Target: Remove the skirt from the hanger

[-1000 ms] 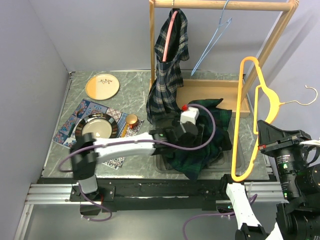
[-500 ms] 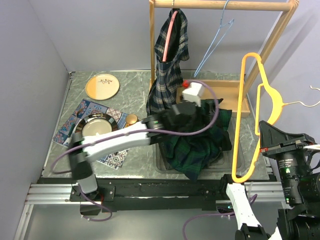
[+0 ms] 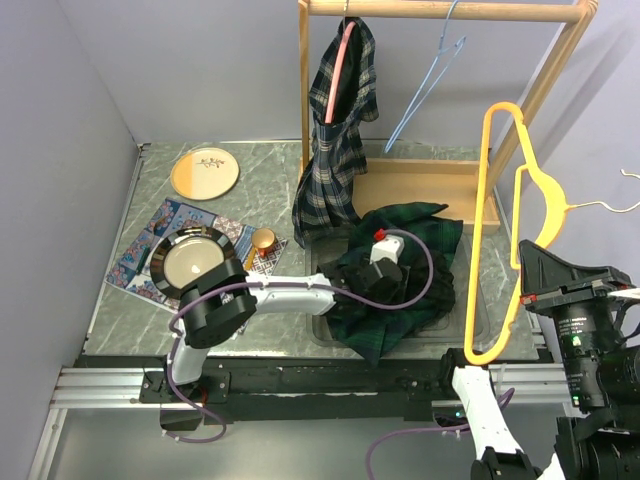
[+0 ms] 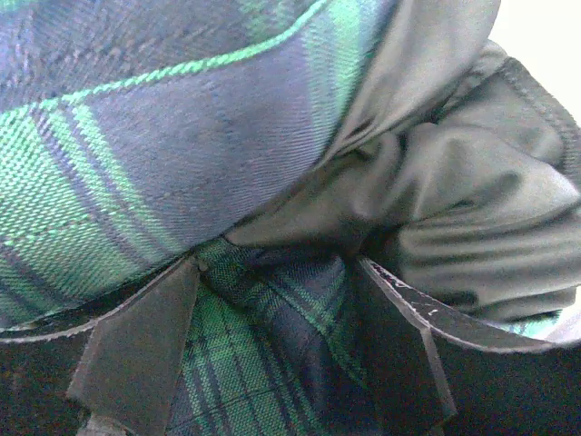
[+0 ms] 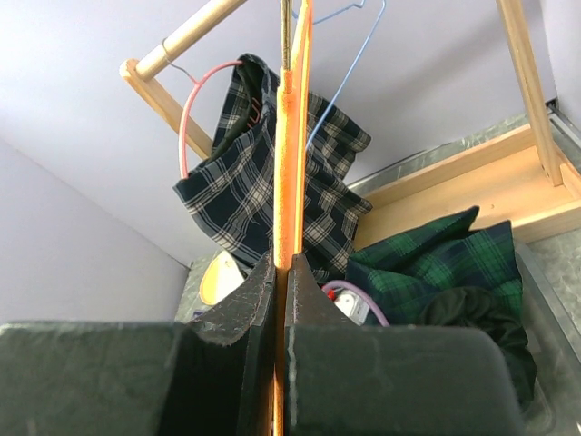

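Down in the bin the green skirt lies heaped, off the hanger. Pretty sure the left gripper is buried in it, jaws apart, cloth bunched between, nothing pinched. Meanwhile the right gripper is clamped tight on the hanger, holding it upright.

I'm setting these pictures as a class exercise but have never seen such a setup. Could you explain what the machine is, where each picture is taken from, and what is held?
Two robot arms are bolted at the near edge of the table. One picture looks down from above and behind them; the other two come from a camera on each wrist. The right end effector is shut on a bare orange hanger. The left end effector is open, down in the green skirt, heaped before a wooden rack. The rack holds another plaid garment and a blue hanger. To the left lie a tan plate, a dark plate, a cup and a patterned cloth.
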Motion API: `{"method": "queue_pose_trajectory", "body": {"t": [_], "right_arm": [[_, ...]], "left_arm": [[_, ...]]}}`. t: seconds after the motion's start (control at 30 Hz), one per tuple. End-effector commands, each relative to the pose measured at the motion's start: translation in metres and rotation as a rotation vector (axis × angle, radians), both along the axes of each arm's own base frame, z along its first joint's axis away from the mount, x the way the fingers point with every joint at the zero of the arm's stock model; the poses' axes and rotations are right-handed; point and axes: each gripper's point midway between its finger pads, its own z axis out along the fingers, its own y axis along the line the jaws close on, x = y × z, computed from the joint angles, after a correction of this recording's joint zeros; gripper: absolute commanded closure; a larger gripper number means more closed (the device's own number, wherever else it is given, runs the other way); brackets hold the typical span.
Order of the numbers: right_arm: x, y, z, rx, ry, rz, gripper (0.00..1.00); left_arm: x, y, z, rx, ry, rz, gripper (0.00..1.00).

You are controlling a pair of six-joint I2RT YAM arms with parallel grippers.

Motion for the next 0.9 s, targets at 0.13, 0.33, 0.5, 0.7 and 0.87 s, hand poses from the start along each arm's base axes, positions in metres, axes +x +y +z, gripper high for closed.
{"method": "queue_pose_trajectory", "body": {"t": [0.13,0.33,0.5,0.7,0.87], "right_arm": [[-0.002,0.000,0.026,-0.019,-0.083,0.005,1.00],[-0.007,-0.001,0.031,-0.022,-0.102,-0.004,1.00],[-0.010,0.000,0.033,-0.024,-0.111,-0.001,1.00],[-0.010,0.004,0.035,-0.026,-0.120,0.023,1.00],[-0.013,0.005,0.040,-0.031,-0.138,0.028,1.00]], "left_arm": [[0.002,-0.015,0.144,-0.195,-0.097,-0.019,0.18],[0.027,-0.003,0.196,-0.166,-0.197,-0.006,0.13],[0.055,-0.003,0.183,-0.097,-0.204,-0.010,0.13],[0.093,0.000,0.179,-0.008,-0.269,0.036,0.10],[0.126,0.007,0.134,0.152,-0.247,0.105,0.08]]}}
